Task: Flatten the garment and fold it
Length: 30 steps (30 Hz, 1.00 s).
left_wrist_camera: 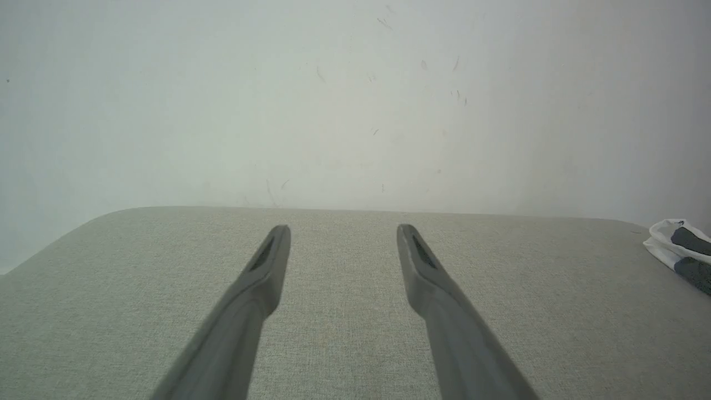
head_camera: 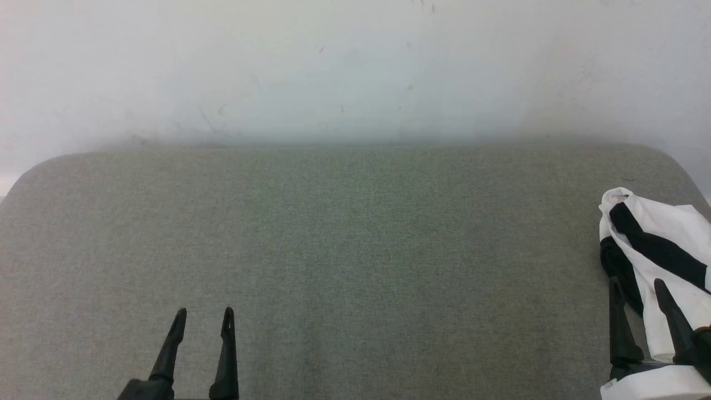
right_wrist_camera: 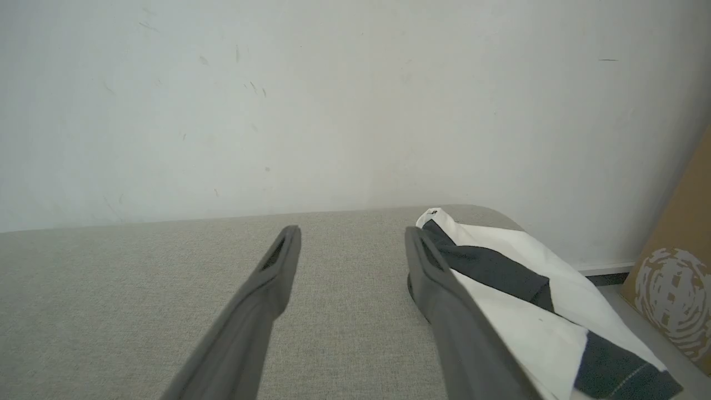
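The garment (head_camera: 661,239) is a crumpled white and black T-shirt bunched at the far right edge of the grey padded table (head_camera: 344,239). It also lies to the right of my right fingers in the right wrist view (right_wrist_camera: 516,283) and at the far right in the left wrist view (left_wrist_camera: 675,247). My right gripper (head_camera: 639,286) is open at the lower right, its fingers over the garment's near left part, nothing between them. My left gripper (head_camera: 204,315) is open at the lower left, over bare fabric, far from the garment.
A pale wall (head_camera: 355,66) rises right behind the table's far edge. A brown cardboard box (right_wrist_camera: 677,278) with a printed swirl stands off the table's right end. The table's corners are rounded.
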Available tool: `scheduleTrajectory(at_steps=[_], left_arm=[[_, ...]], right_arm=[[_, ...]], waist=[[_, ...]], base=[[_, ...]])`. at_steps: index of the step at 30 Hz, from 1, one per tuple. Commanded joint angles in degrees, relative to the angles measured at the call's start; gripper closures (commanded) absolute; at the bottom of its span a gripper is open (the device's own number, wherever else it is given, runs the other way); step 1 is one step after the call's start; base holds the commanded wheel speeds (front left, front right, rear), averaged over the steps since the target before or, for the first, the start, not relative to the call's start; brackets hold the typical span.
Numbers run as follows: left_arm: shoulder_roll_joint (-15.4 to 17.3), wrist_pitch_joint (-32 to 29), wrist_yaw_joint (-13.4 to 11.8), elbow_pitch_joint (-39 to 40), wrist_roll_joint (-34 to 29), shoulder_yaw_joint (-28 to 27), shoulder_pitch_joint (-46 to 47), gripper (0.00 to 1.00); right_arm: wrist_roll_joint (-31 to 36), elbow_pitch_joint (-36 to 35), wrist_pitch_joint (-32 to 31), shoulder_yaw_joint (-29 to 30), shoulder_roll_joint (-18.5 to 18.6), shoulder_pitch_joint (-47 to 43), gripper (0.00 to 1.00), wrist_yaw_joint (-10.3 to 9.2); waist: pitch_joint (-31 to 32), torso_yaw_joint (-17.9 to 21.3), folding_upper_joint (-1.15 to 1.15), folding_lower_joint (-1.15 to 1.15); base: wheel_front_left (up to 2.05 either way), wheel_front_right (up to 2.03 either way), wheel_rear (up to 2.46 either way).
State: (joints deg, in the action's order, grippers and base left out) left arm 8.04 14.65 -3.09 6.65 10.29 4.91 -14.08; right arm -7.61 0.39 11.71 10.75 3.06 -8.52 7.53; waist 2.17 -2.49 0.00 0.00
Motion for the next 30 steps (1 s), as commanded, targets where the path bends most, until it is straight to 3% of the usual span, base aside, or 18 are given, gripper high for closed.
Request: scheduleTrajectory(at_steps=[1,11,12,30], left_arm=[[-0.1,0.2,-0.2,-0.2,-0.5,0.1,-0.4,0.0],[-0.1,0.3,-0.8,0.0,-1.6,0.1,0.5,0.0],[-0.1,0.0,-0.6,0.1,-1.3,0.0,0.1,1.0],[-0.7,-1.6,-0.3,-0.6,-2.2,-0.5,1.6,1.0]], right_arm=[[0.0,0.2,0.4,-0.2,-0.2,0.0,0.0,-0.04],[0.0,0.4,0.3,-0.1,-0.2,0.4,0.0,-0.04],[0.1,0.4,0.1,-0.1,0.0,0.0,1.0,0.0],[0.9,0.3,-1.3,-1.2,0.0,1.0,1.0,0.0]], waist=[[0.0,0.0,0.0,0.0],[-0.2,0.6,0.0,0.0],[-0.2,0.6,0.0,0.01],[-0.4,0.8,0.0,0.0]], base=[[0.0,0.0,0.0],[0.0,0.0,0.0],[0.0,0.0,0.0],[0.0,0.0,0.0]])
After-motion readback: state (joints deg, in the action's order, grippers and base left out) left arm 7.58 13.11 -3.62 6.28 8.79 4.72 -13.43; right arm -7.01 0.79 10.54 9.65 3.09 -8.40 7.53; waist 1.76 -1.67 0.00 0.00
